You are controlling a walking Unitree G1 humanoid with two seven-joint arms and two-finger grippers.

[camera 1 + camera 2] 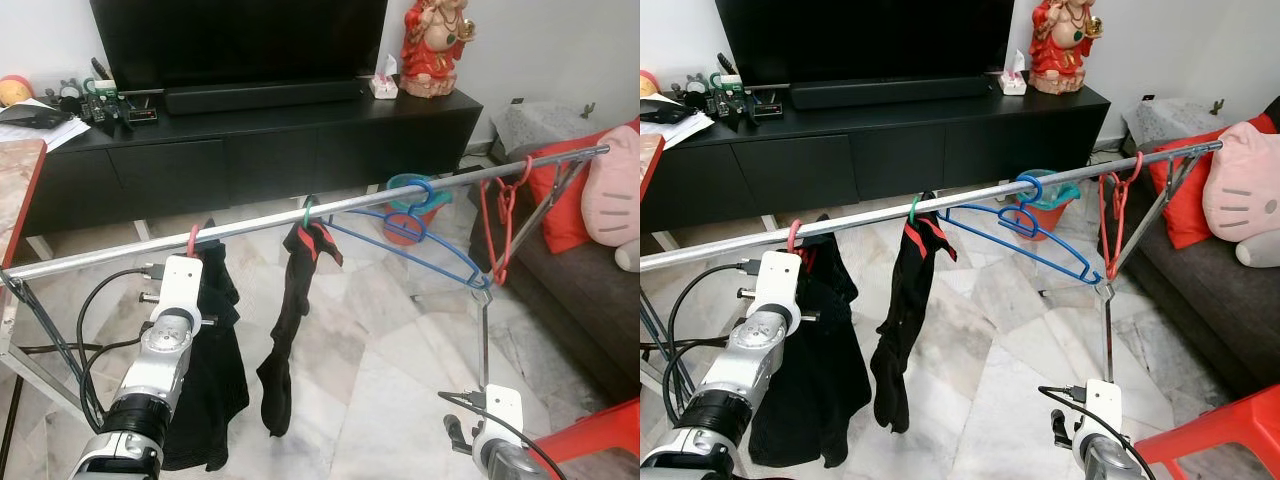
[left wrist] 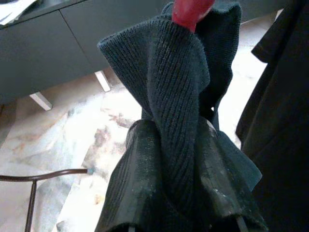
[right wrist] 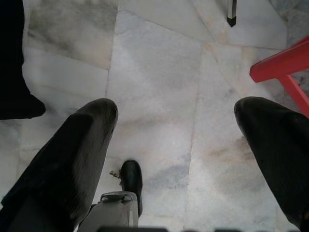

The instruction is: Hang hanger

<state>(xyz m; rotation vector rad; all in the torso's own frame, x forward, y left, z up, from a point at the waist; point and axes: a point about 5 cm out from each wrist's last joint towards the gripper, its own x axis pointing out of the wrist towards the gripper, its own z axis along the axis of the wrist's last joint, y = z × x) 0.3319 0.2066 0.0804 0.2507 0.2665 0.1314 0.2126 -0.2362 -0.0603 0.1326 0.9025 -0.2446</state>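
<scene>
The step in hand is judged to be the settling of the pink hanger (image 1: 193, 238) on the metal rail (image 1: 260, 221). It is done well if the hook is seated fully over the rail before the grip is given up, and if the left claw (image 2: 169, 159) is then drawn down and away without dragging the dark garment (image 1: 212, 390) along with it. A sideways pull is best avoided, since the hook could be slid toward the green hanger (image 1: 306, 214) with its black-and-red cloth, which hangs further along the rail from the claw.

The left claw is raised just under the rail, below the pink hook. In the left wrist view its two fingers (image 2: 133, 183) are closed tight on a fold of the dark knitted garment, with the pink hanger rising just beyond the fingertips.

The right claw (image 3: 176, 140) hangs low over the marble floor (image 3: 159, 72), its fingers spread wide and nothing between them; a red stool (image 3: 285, 65) stands beside it.
</scene>
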